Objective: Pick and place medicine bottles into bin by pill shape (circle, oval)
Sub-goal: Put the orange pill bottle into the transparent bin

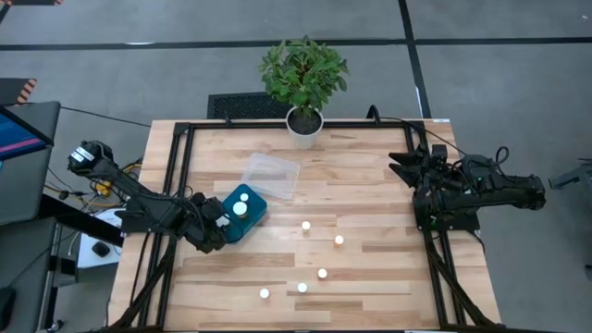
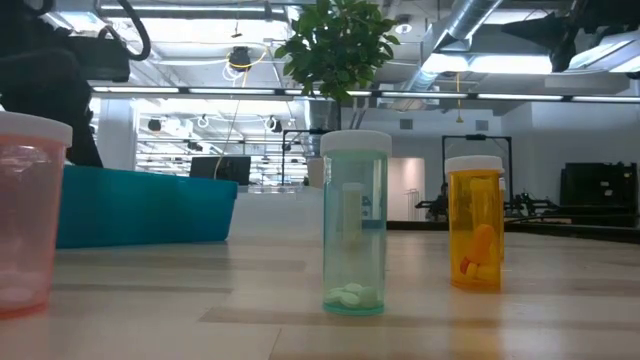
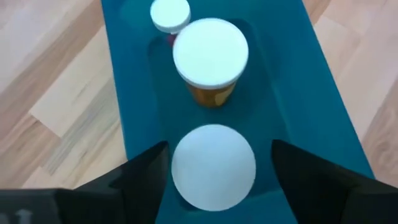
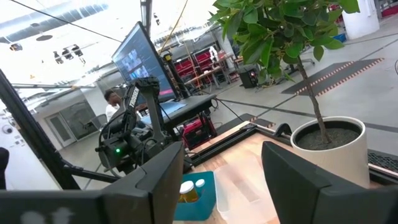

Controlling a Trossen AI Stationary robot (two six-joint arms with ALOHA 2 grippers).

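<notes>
The left gripper [image 3: 213,171], fingers spread wide around a white-capped bottle [image 3: 213,167], sits in the teal bin [image 3: 323,93]; releasing looks done, so withdrawing comes next.

Pink bottle [image 2: 28,210] cut by the left edge in the low view. Loose bottles [image 1: 306,225] on the surface too small from above to tell pill shape. Teal bin [image 1: 248,211] partly hidden under the left hand [image 1: 220,225]. Nearest capped bottle [image 3: 213,165] showing only its cap.
</notes>
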